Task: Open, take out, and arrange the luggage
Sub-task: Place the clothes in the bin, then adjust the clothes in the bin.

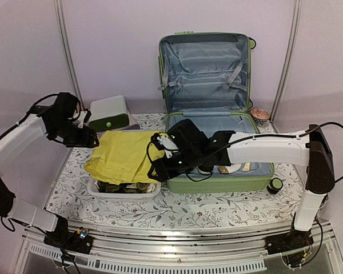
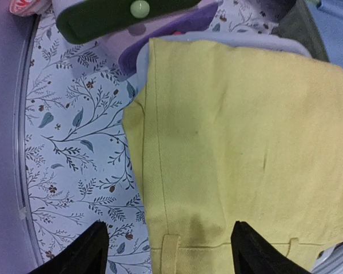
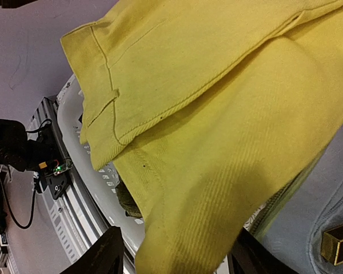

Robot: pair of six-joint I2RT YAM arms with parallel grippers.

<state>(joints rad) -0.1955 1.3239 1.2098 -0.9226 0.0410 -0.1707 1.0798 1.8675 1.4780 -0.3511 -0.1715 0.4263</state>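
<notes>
The light-green luggage [image 1: 217,184] lies open on the table, its lid [image 1: 204,63] upright against the back wall and showing grey-blue lining. A yellow garment [image 1: 123,155] is draped over the white basket [image 1: 126,190] left of the luggage. My left gripper [image 1: 94,138] hovers at the garment's left edge; in the left wrist view its fingers [image 2: 94,248] stand wide apart above the cloth [image 2: 240,131], gripping nothing. My right gripper [image 1: 158,158] is at the garment's right edge. Its jaws [image 3: 177,257] are open with the yellow cloth [image 3: 217,142] bulging between them.
A small white-and-green drawer box [image 1: 108,112] stands behind the basket. Small white and gold items [image 1: 235,168] lie in the luggage base, a gold box [image 3: 337,242] among them. A round black object [image 1: 275,184] sits by the luggage's front right corner. A dark garment [image 3: 123,200] lies in the basket.
</notes>
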